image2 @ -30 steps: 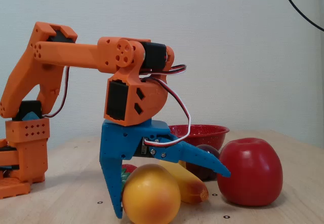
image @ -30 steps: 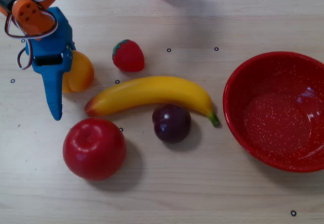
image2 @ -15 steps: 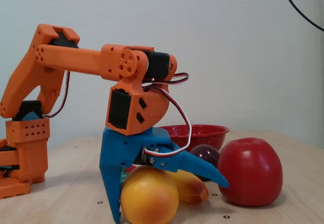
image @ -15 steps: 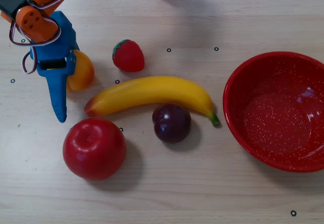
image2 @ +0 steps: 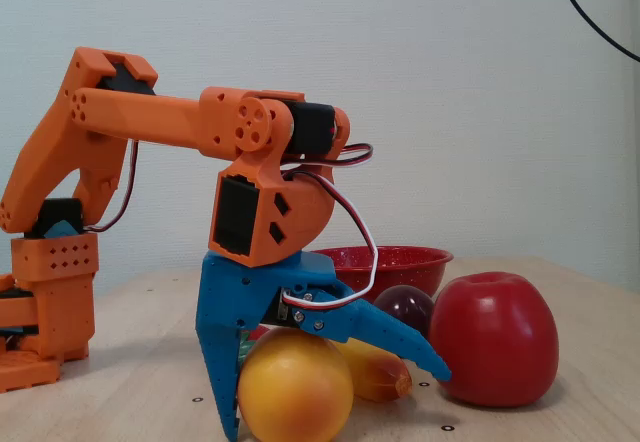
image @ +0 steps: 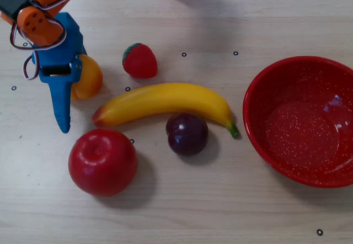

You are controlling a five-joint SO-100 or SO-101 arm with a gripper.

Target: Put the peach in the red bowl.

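The peach is yellow-orange and lies at the left of the table in the overhead view, partly under my blue gripper. In the fixed view the peach sits on the table between the spread jaws. One finger stands down on its left and the other reaches out over it to the right. The gripper is open and holds nothing. The red bowl stands empty at the far right in the overhead view. Its rim shows behind the fruit in the fixed view.
A banana lies between peach and bowl, with a dark plum just below it. A big red apple sits below the gripper's long finger. A strawberry lies to the right of the peach. The arm's base stands at left.
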